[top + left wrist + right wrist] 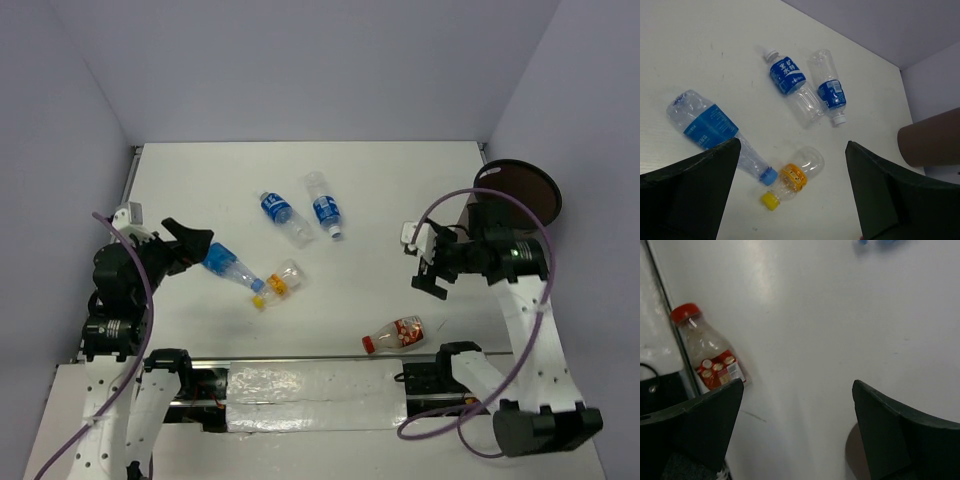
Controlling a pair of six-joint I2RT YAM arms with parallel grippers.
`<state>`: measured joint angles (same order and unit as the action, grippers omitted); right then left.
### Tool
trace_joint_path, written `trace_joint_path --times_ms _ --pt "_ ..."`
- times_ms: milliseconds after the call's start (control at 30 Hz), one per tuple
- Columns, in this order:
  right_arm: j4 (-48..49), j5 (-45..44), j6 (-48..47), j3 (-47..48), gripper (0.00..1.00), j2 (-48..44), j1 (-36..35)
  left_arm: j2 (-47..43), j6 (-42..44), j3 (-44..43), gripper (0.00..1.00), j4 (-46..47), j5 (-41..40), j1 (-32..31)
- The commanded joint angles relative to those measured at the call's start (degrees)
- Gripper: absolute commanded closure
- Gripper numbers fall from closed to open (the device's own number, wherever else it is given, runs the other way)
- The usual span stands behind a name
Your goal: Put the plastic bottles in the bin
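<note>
Five plastic bottles lie on the white table. Two blue-label bottles (278, 214) (324, 208) lie mid-table. A third blue-label bottle (228, 264) lies next to the stubby yellow-capped bottle (280, 282). The red-label bottle (398, 333) lies near the front edge. The brown bin (520, 195) stands at the right. My left gripper (195, 243) is open and empty beside the third bottle (707, 125); the stubby bottle (797, 175) lies to the right of its fingers. My right gripper (428, 264) is open and empty, left of the bin and above the table, with the red-label bottle (707, 355) nearer the front edge.
The table's front edge carries a metal rail (300, 375) with both arm bases. Grey walls close the table at the back and sides. The bin's brown wall (932, 137) shows at the right of the left wrist view.
</note>
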<state>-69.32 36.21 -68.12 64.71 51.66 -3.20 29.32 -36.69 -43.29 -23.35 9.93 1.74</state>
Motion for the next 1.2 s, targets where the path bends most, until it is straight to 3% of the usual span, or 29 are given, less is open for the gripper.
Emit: trace_joint_path --times_ms 0,200,533,733,833,1000,1100,1167 --pt "-13.29 -0.52 -13.27 -3.09 0.04 5.37 -0.75 -2.07 -3.12 1.88 0.01 -1.16 1.93 0.11" --pt "-11.99 -4.04 -16.7 -10.47 0.02 9.85 -9.7 -3.75 -4.62 5.14 0.01 -2.13 2.81 0.02" --pt "8.92 -10.44 3.68 -19.96 0.0 20.76 -30.7 -2.69 -5.85 6.9 0.01 -3.19 5.62 0.02" --pt "18.6 -13.88 11.07 -23.48 0.02 23.75 -35.46 -3.92 -7.78 7.16 0.01 -4.33 4.83 0.02" --pt "23.52 -18.09 13.71 -26.29 0.09 24.37 -38.71 -4.18 -9.1 7.43 0.01 -5.12 3.87 0.02" --pt "27.48 -21.26 16.43 -27.7 0.33 24.1 -40.74 -3.22 -12.53 7.87 0.02 -6.7 0.62 0.11" --pt "28.1 -21.62 17.31 -27.79 0.61 22.0 -40.83 -2.34 -14.55 8.48 0.04 -6.62 -0.79 0.02" --pt "27.92 -21.09 18.1 -26.92 0.67 17.62 -40.66 -1.64 -15.69 8.83 0.04 -6.35 -1.41 0.02"
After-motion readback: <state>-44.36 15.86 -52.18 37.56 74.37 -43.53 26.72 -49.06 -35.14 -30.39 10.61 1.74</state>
